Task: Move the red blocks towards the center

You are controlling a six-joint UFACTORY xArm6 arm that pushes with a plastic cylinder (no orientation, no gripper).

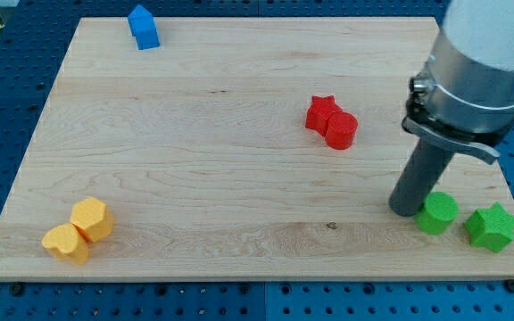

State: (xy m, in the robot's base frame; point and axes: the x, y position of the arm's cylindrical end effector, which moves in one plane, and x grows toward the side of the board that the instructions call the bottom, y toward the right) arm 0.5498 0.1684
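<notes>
A red star block (pixel 321 111) and a red round block (pixel 341 130) lie touching each other right of the board's middle. My tip (pixel 407 210) rests on the board at the lower right, well below and to the right of the red blocks. It stands right next to the left side of a green round block (pixel 437 213).
A green star block (pixel 491 226) lies near the lower right corner. Two yellow blocks (pixel 91 218) (pixel 66 242) sit together at the lower left. Two blue blocks stand at the upper left. The wooden board (pixel 203 178) lies on a blue perforated table.
</notes>
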